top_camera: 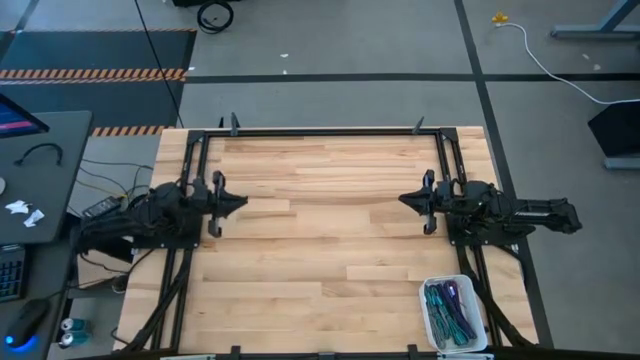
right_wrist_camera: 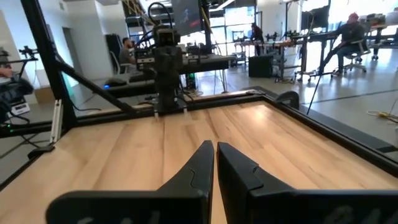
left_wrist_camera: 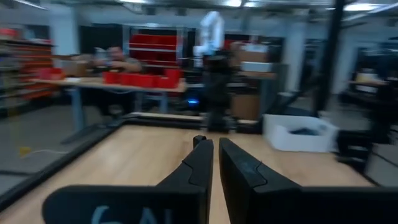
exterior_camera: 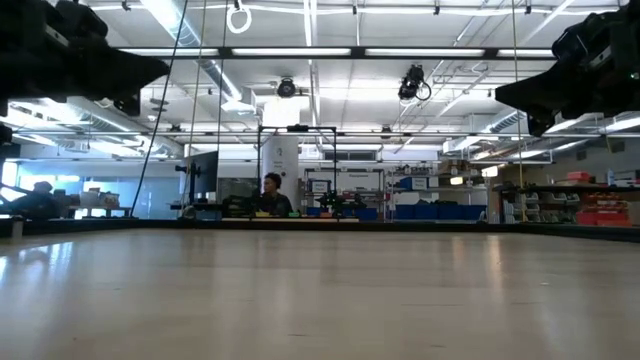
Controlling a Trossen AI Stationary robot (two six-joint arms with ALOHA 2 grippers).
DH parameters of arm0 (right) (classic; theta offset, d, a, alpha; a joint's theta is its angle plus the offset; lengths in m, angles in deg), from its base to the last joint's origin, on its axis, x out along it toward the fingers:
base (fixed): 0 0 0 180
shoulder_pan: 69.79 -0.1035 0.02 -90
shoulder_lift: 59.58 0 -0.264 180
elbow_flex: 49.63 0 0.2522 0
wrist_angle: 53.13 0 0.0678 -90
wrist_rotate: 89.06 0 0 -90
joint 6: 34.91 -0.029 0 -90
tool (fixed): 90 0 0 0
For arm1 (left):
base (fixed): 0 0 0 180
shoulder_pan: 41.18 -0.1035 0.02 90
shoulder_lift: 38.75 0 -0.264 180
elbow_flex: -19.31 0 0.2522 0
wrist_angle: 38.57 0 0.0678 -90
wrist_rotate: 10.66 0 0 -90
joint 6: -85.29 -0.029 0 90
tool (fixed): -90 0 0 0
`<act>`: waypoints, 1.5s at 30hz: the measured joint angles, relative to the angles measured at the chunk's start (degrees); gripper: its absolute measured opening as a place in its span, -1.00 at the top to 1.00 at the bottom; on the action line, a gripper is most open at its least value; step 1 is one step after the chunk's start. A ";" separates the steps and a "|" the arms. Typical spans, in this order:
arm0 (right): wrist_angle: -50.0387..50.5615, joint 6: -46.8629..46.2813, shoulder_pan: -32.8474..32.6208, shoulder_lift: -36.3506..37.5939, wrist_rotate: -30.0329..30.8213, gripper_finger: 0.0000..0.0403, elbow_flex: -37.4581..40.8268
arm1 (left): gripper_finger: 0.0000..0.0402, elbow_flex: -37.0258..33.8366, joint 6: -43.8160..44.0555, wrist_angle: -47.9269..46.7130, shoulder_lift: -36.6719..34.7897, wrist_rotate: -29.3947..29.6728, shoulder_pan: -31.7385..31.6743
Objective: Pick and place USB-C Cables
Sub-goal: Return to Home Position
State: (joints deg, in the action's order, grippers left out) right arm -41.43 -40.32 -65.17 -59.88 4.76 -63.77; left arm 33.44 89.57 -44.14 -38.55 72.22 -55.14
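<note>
USB-C cables point(top_camera: 447, 308) lie lengthwise inside the white bin point(top_camera: 428, 300). Right gripper point(top_camera: 402, 199), nearer the bin, is closed and empty. Left gripper point(top_camera: 244, 203), well apart from it, likewise.

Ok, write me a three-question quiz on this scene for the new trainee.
1. Pick one: the USB-C cables lie A) in the white bin, B) mid-table, C) in a gripper.
2. True or false: the left gripper and right gripper each hold a cable.
3. Fill in: the white bin stands at the table corner beside the ___ arm.
Key: 1 A. 2 false, both shut, empty. 3 right.
</note>
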 joint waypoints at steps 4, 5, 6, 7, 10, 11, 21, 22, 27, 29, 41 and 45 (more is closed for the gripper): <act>-0.15 0.00 -0.71 -0.02 -0.07 0.87 0.00 | 0.87 0.00 0.00 0.05 -0.05 -0.21 5.15; -0.09 0.00 -0.92 -0.02 -0.05 0.87 0.00 | 0.87 0.00 0.00 0.09 -0.12 -0.22 5.87; -0.15 0.00 -1.18 -0.02 -0.06 0.87 0.00 | 0.88 0.00 0.00 0.19 -0.13 -0.23 6.39; -0.40 0.00 -1.29 -0.02 -0.07 0.87 0.00 | 0.88 0.00 0.00 0.13 -0.11 -0.21 6.78; -0.44 0.00 -1.22 -0.07 -0.39 0.87 0.00 | 0.87 0.00 0.00 -0.05 0.17 -0.21 7.36; -0.45 0.00 -1.16 -0.07 -0.38 0.87 0.00 | 0.86 0.00 0.00 0.04 0.17 -0.20 7.49; -0.44 0.00 -1.14 -0.07 -0.42 0.87 0.00 | 0.85 0.00 0.25 0.27 0.15 -0.19 7.48; -0.44 0.00 -1.14 -0.07 -0.42 0.87 0.00 | 0.85 0.00 0.12 0.99 0.15 0.02 7.48; -0.44 0.00 -1.14 -0.07 -0.46 0.87 0.00 | 0.88 0.00 -2.17 -0.75 0.15 5.03 7.46; -0.42 0.00 -1.14 -0.07 -0.46 0.87 0.00 | 0.88 0.00 -3.02 -3.40 0.15 7.25 7.46; -0.42 0.00 -1.14 -0.07 -0.48 0.87 0.00 | 0.85 0.02 -3.25 -6.45 0.55 4.53 7.46; -0.42 0.00 -1.14 -0.07 -0.48 0.87 0.00 | 0.88 0.00 -3.39 -4.97 0.55 3.91 7.44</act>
State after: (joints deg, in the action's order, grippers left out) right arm -41.85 -40.32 -66.30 -59.94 4.28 -63.77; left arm 33.44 86.18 -49.12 -38.00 76.13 -47.70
